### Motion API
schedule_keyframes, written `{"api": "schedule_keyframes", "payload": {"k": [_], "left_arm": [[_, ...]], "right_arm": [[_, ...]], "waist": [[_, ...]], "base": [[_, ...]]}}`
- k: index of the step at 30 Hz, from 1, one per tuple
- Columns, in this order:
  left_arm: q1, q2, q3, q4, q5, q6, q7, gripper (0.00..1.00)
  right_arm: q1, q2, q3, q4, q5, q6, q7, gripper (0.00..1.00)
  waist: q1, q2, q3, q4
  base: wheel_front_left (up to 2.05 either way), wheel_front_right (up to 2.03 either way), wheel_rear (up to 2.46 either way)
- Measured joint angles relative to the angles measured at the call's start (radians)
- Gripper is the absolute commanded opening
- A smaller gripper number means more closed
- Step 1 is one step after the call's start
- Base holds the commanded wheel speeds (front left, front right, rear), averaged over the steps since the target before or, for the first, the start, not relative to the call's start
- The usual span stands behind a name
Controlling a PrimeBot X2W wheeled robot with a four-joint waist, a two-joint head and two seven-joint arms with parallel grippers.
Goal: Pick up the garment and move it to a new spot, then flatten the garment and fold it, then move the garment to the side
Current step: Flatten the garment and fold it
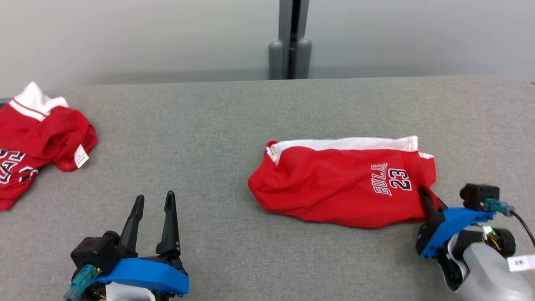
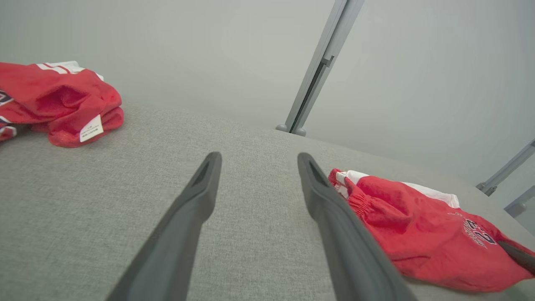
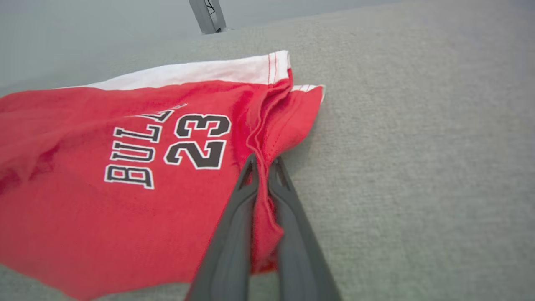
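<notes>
The garment (image 1: pixel 338 184) is a pair of red shorts with a white band and "BULLS 23" print, lying folded on the grey table right of centre; it also lies at the right of the left wrist view as the garment (image 2: pixel 422 234). My right gripper (image 1: pixel 425 196) is shut on the garment's near right edge, and the right wrist view shows a ridge of the red garment (image 3: pixel 138 167) pinched between the dark fingers (image 3: pixel 240 200). My left gripper (image 1: pixel 154 201) stands open over bare table at the lower left, its fingers (image 2: pixel 200 188) apart and holding nothing.
A second red and white jersey (image 1: pixel 37 142) lies crumpled at the table's far left, also seen as the jersey (image 2: pixel 58 104). A grey post (image 1: pixel 290 42) stands behind the table's far edge. Grey table surface (image 1: pixel 200 138) lies bare between the two garments.
</notes>
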Motion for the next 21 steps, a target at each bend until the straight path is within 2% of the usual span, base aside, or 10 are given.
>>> {"api": "schedule_keyframes", "payload": {"k": [6, 10, 13, 17, 21], "left_arm": [[0.005, 0.000, -0.014, -0.006, 0.002, 0.004, 0.006, 1.00], [0.002, -0.005, -0.030, -0.007, 0.010, 0.003, 0.013, 1.00], [-0.003, -0.013, -0.035, -0.002, 0.009, 0.002, 0.013, 1.00], [-0.006, -0.026, -0.038, 0.005, 0.009, -0.001, 0.013, 1.00], [-0.006, -0.032, -0.035, 0.007, 0.008, -0.002, 0.012, 1.00]], "right_arm": [[0.026, 0.008, -0.078, -0.002, -0.024, 0.000, -0.020, 0.00], [0.023, 0.017, -0.125, 0.000, -0.049, 0.000, -0.021, 0.00], [-0.036, 0.040, -0.134, -0.026, -0.101, 0.000, -0.010, 0.00], [-0.107, 0.126, -0.074, -0.100, -0.156, 0.000, 0.028, 0.00], [-0.107, 0.166, 0.017, -0.164, -0.142, 0.000, 0.080, 0.00]], "waist": [[0.0000, 0.0000, -0.016, -0.012], [0.0000, 0.0000, -0.017, 0.010], [0.0000, 0.0000, -0.018, 0.033], [0.0000, 0.0000, -0.031, 0.058], [0.0000, 0.0000, -0.036, 0.074]], "base": [[0.00, 0.00, 0.00], [0.00, 0.00, 0.00], [0.00, 0.00, 0.00], [0.00, 0.00, 0.00], [0.00, 0.00, 0.00]]}}
